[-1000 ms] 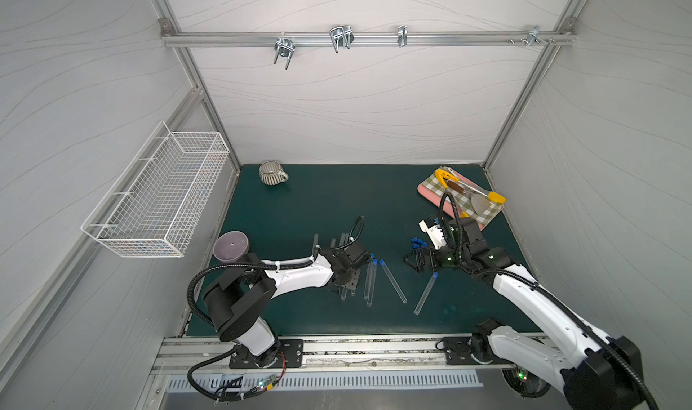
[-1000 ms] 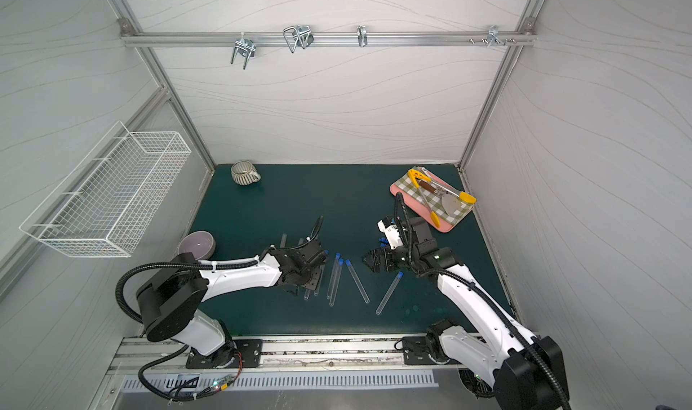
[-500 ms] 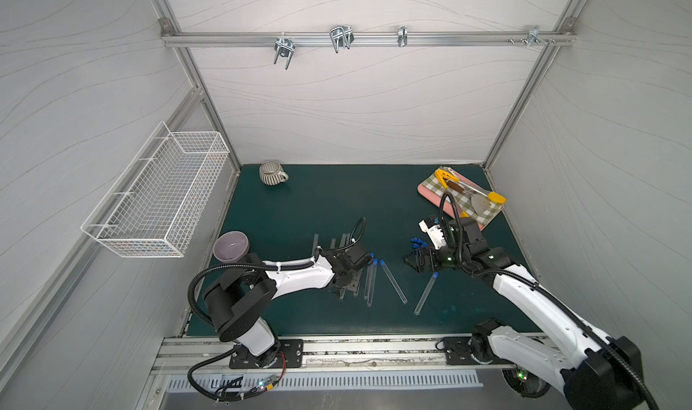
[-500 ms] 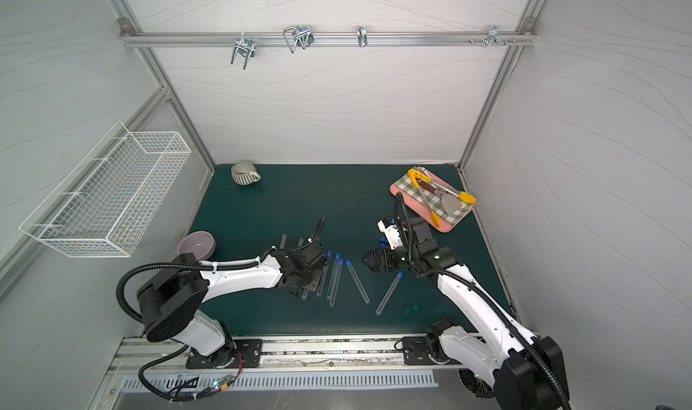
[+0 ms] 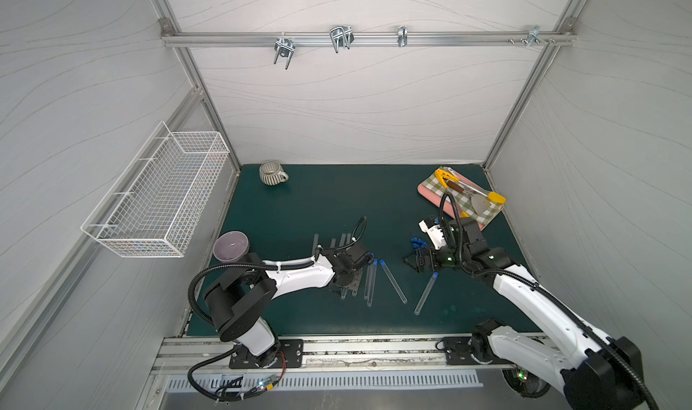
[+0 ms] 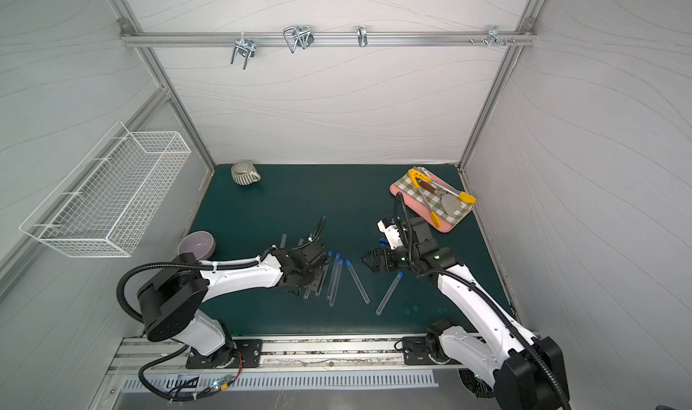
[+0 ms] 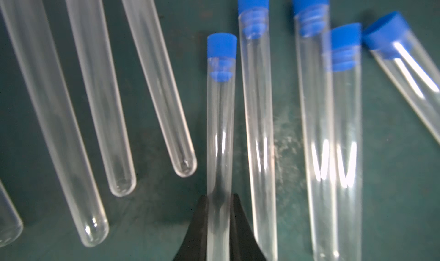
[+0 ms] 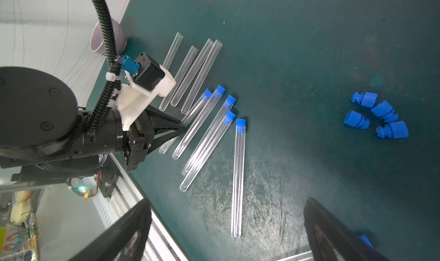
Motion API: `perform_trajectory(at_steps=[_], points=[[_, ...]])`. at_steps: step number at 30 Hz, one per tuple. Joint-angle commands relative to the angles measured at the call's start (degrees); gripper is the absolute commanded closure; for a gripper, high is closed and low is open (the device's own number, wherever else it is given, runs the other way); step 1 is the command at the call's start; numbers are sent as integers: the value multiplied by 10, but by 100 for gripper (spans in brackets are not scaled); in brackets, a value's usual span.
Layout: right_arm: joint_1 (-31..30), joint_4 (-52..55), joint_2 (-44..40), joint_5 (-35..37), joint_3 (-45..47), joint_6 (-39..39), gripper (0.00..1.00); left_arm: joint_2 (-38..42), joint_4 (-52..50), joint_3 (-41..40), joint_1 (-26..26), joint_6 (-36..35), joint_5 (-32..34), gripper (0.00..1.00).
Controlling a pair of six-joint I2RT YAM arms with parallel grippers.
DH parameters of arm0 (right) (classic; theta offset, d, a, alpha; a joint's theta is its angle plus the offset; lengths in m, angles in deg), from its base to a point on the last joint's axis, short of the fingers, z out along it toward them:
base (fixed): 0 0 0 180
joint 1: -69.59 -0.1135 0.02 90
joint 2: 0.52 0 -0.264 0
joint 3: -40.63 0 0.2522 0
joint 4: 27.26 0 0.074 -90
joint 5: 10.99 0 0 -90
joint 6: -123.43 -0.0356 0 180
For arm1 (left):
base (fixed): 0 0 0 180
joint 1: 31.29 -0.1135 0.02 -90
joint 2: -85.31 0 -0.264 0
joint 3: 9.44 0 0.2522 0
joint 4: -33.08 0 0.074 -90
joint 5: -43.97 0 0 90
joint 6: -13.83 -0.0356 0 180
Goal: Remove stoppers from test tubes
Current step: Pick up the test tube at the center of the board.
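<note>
Several clear test tubes lie side by side on the green mat (image 5: 299,209). Some still carry blue stoppers (image 5: 374,263) (image 6: 338,256); others (image 8: 190,74) (image 7: 95,93) are open-mouthed. My left gripper (image 7: 219,200) (image 8: 183,126) (image 5: 348,279) is shut on the lower part of one stoppered test tube (image 7: 220,128), whose stopper (image 7: 222,45) sits in its mouth. Several loose stoppers (image 8: 378,114) (image 5: 417,242) lie in a cluster to the right. My right gripper (image 8: 227,201) (image 5: 413,264) hovers open and empty beside another stoppered tube (image 5: 426,292).
A purple bowl (image 5: 231,246) stands at the mat's left edge and a striped mug (image 5: 272,173) at the back left. A pink board with a checked cloth and utensils (image 5: 464,198) lies back right. A wire basket (image 5: 157,194) hangs on the left wall.
My left gripper has closed its jaws onto the stoppered tube and shifted slightly. The right arm has not moved.
</note>
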Motion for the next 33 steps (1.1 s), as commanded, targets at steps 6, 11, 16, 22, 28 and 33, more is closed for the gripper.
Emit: perform_trajectory(at_steps=[6,11,16,22,28,33], points=[[13,-11,7,-101,-16,-14,1,146,-10,5,3,-92,-23,92],[26,-52,26,-201,-14,-40,3,210,-8,-11,7,-145,-30,92],[24,-101,42,-285,-11,-69,6,232,18,-18,49,-169,-37,92],[3,-119,63,-311,-17,-73,12,229,23,-11,106,-206,-14,92],[-14,-141,96,-315,-16,-83,24,238,41,-17,123,-223,-14,93],[-20,-155,106,-321,-19,-90,32,247,51,-23,132,-231,-10,93]])
